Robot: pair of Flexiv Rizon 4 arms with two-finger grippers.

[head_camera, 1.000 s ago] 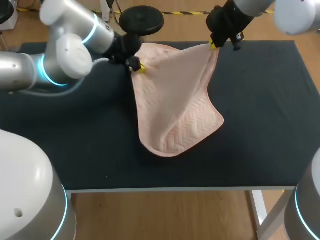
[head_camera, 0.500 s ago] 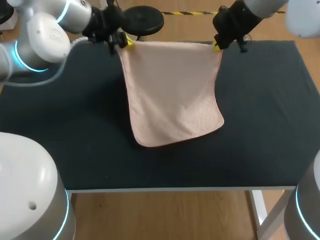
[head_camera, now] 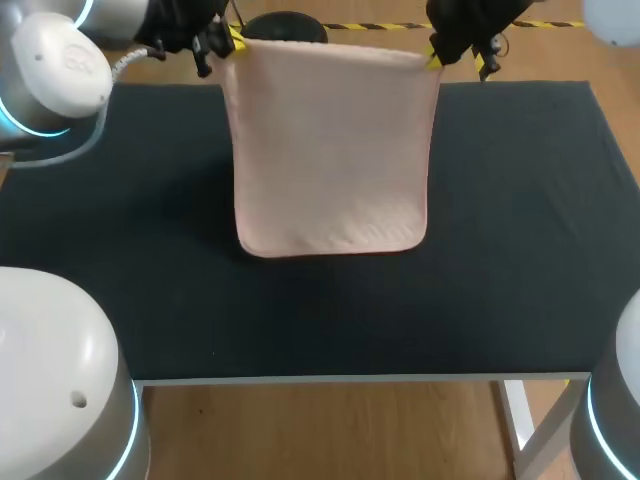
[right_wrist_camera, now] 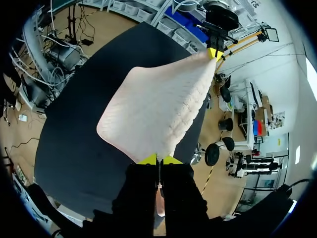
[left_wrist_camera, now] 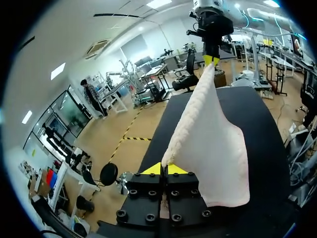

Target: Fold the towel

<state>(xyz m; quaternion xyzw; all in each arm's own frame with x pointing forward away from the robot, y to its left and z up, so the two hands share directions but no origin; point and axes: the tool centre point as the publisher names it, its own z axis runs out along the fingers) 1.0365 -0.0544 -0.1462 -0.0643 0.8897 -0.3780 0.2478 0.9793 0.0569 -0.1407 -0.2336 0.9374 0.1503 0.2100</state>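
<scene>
Left arm (head_camera: 55, 60) and right arm (head_camera: 612, 18) in glossy white and silver rounded housings, glowing cyan rings (head_camera: 131, 415) at joints, grey braided cable (head_camera: 125, 62) on the left, matte black jaws, black socket screws (left_wrist_camera: 148, 193), yellow triangular tips (left_wrist_camera: 153, 169), bulky white domes at the worktop's (head_camera: 520, 250) front corners.

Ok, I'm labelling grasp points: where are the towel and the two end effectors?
towel (head_camera: 330, 150): head view, middle of the cloth.
left end effector (head_camera: 233, 40): head view, between its yellow tips.
right end effector (head_camera: 433, 57): head view, between its yellow tips.
</scene>
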